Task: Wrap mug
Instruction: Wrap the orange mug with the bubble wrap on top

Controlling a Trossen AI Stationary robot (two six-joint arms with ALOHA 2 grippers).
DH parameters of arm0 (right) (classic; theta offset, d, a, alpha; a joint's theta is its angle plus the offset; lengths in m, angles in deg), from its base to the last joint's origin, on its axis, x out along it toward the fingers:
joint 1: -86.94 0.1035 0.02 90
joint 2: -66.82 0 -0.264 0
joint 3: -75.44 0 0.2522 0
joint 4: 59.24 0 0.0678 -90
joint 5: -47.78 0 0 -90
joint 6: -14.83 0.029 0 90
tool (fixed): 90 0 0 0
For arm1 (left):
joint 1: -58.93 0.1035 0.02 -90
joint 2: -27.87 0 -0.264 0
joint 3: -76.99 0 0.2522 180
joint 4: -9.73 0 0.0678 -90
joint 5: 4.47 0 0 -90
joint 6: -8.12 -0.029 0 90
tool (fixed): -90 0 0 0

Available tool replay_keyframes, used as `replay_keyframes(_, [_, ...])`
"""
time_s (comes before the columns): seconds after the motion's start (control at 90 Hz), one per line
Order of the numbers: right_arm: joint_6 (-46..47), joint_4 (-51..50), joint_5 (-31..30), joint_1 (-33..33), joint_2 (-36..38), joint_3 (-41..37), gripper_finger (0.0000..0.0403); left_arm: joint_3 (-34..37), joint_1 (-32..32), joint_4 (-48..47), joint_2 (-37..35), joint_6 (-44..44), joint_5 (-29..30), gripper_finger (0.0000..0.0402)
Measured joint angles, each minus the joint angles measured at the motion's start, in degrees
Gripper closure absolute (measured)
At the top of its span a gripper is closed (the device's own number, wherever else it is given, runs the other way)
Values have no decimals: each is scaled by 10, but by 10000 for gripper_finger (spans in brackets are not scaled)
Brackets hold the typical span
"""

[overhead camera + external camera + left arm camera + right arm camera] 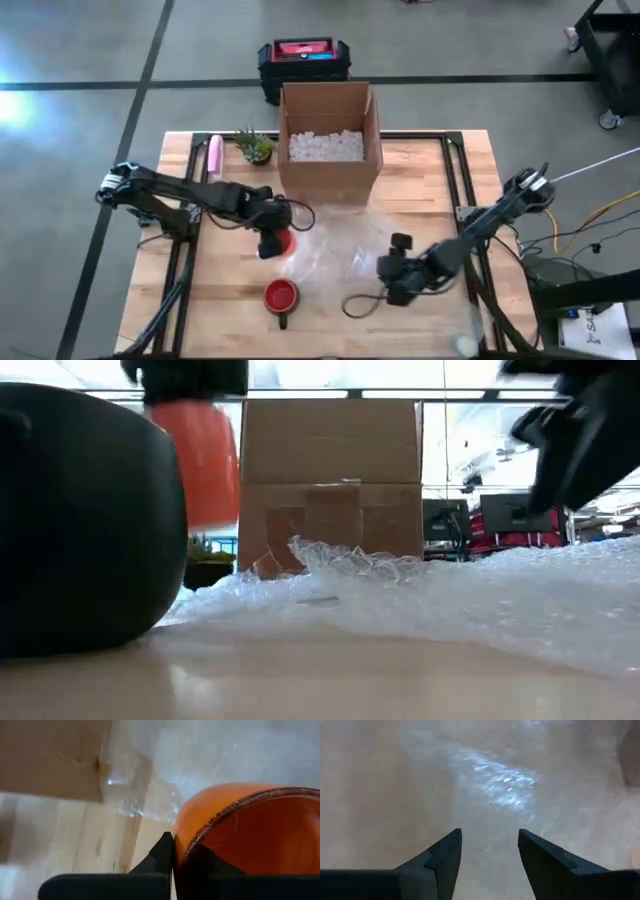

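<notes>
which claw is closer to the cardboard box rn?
Left. The left claw, holding an orange mug, sits just in front of the cardboard box; the right claw is farther, over the bubble wrap.

Two dark, matte-black jointed arms, each ending in a black two-fingered pincer, left (pixel 272 243) and right (pixel 392 285); the right pincer's fingers (pixel 445 857) are flat, tapered wedges.
</notes>
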Motion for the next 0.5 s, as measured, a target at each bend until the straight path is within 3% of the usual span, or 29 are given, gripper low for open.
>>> replay_keyframes(0.244, [-119, 128, 61, -101, -78, 14, 254, -27, -1, -75, -22, 0, 29, 399])
replay_keyframes(0.378, [-190, 145, 104, -147, -127, 35, 267, -25, -1, -78, -29, 0, 35, 400])
replay_keyframes(0.5, [-273, 146, 107, -171, -163, 63, 279, -24, -1, -78, -29, 1, 37, 400])
